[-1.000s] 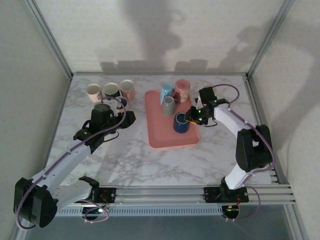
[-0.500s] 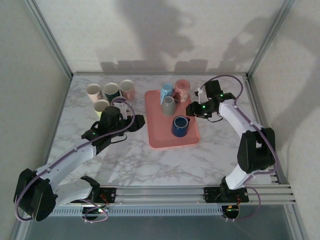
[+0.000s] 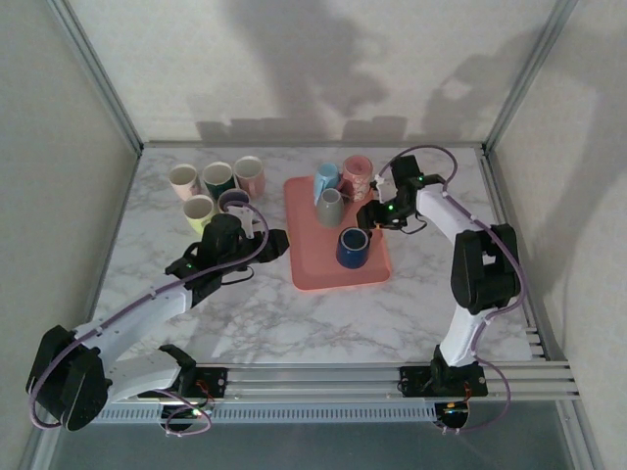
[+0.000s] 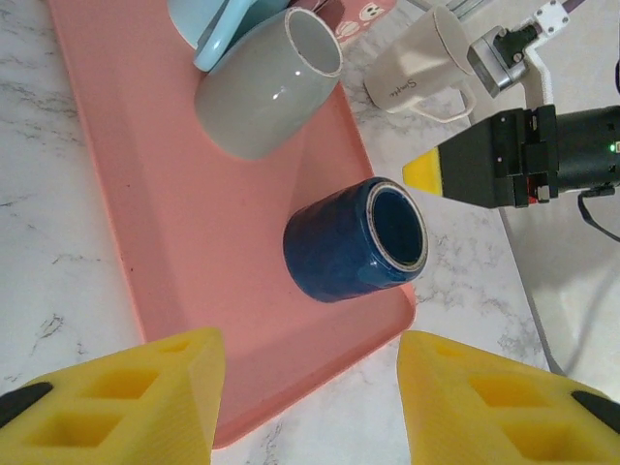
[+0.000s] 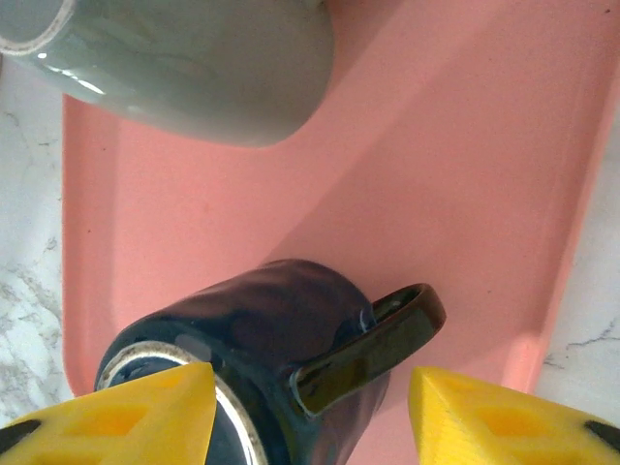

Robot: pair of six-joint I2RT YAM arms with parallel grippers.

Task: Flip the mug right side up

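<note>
A dark blue mug (image 3: 353, 247) stands mouth down on the pink tray (image 3: 313, 269), near its front right corner. In the right wrist view its handle (image 5: 378, 344) points to the right, between my fingers but touching neither. My right gripper (image 3: 372, 217) hovers open just behind and above the mug (image 5: 262, 329). My left gripper (image 3: 277, 238) is open and holds nothing, at the tray's left edge; the blue mug (image 4: 344, 252) is ahead of its yellow fingertips (image 4: 145, 387).
A grey mug (image 3: 331, 206), a light blue mug (image 3: 325, 179) and a pink mug (image 3: 357, 176) crowd the tray's far end. A white mug (image 4: 417, 73) sits just off the tray's right side. Several more mugs (image 3: 217, 177) cluster at the back left.
My right gripper opened, let go of the blue mug and drew back from it. My left arm swung right to the tray's left edge.
</note>
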